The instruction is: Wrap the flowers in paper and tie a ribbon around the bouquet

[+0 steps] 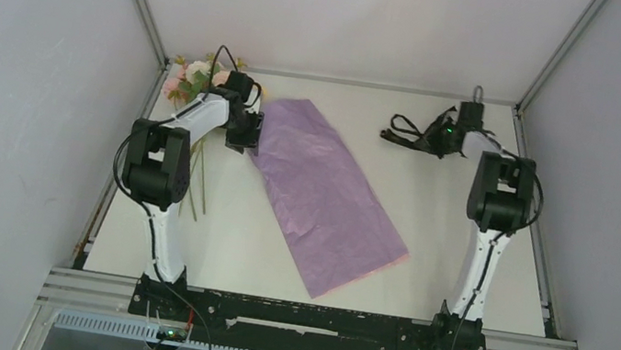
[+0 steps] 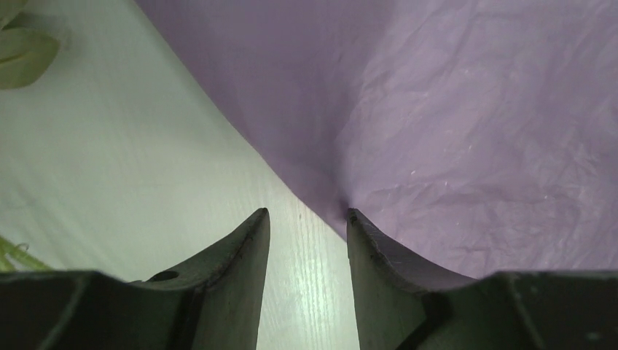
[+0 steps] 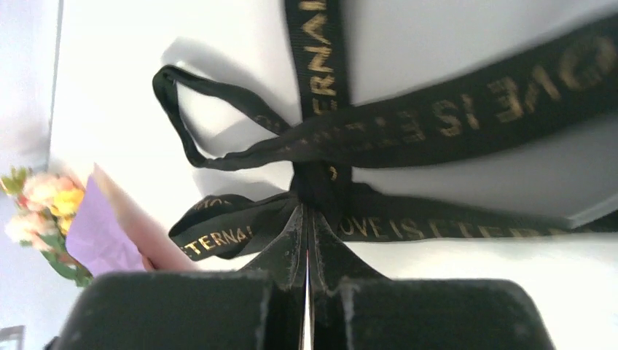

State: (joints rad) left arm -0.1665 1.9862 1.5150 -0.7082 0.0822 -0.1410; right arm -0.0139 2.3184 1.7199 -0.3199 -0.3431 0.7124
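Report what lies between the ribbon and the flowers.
The paper lies on the table between the ribbon, pinched in the right gripper, and the flowers. The left gripper stands open at the paper's edge beside them.

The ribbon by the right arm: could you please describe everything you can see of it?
The ribbon is a narrow black, woven-looking band with gold lettering, partly reading "IS ETERNAL". It is floppy and lies in several loops and crossing strands at the far right of the white table. The right gripper is shut on it where the strands bunch together. Nothing else touches it that I can see.
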